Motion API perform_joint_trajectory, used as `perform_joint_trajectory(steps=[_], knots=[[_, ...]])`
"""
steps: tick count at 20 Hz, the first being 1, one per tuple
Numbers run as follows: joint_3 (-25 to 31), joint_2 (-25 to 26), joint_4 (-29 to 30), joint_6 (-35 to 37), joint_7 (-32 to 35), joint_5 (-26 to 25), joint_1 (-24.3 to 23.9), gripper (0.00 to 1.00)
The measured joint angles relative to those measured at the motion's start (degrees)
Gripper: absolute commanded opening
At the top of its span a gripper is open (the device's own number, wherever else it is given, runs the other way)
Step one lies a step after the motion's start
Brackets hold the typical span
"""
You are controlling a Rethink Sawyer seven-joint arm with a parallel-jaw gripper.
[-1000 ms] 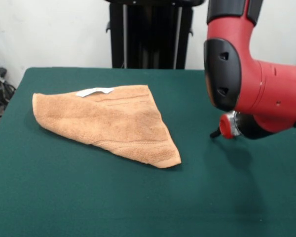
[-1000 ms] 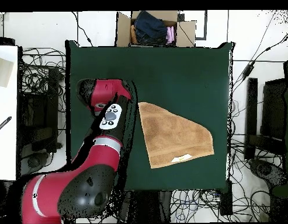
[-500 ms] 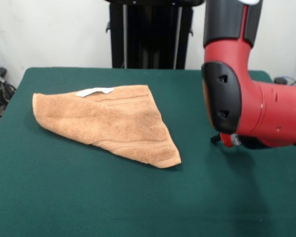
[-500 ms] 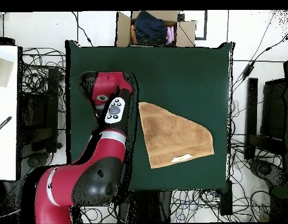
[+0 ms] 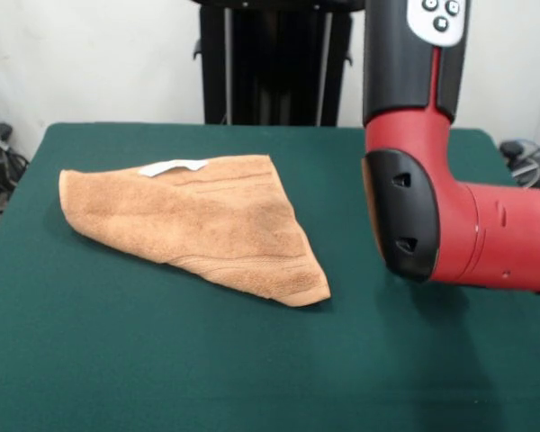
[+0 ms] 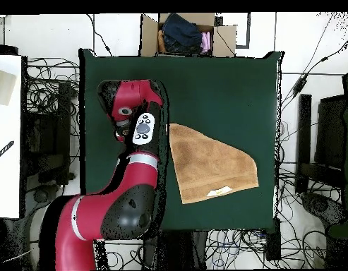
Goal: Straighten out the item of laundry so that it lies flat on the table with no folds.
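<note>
No text can be read, even on the towel's white label (image 5: 173,166).

Front cam: raised above the table (image 5: 117,360), looking down across it at a slant; towel (image 5: 198,225) left-centre of frame. Overhead cam: high, straight down, whole table (image 6: 219,77) plus floor cables in frame. Both share tabletop, towel (image 6: 208,166), arm (image 5: 450,225).

The thick red and black robot arm (image 5: 450,216) has rounded glossy red shells joined by black elbow covers with small recessed screw holes. A light grey oval button panel (image 6: 142,129) with dark round buttons sits on a black segment just above the red elbow, and a silver ring (image 6: 142,161) bands the link below it.
</note>
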Motion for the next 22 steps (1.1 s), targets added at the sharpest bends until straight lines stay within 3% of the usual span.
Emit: perform_joint_trajectory(steps=[9, 22], knots=[[0.02, 3.02, -5.91, 4.73, 1.08, 0.04, -1.29, 1.00], [0.01, 3.71, -7.40, 5.74, 1.08, -0.02, -1.50, 1.00]])
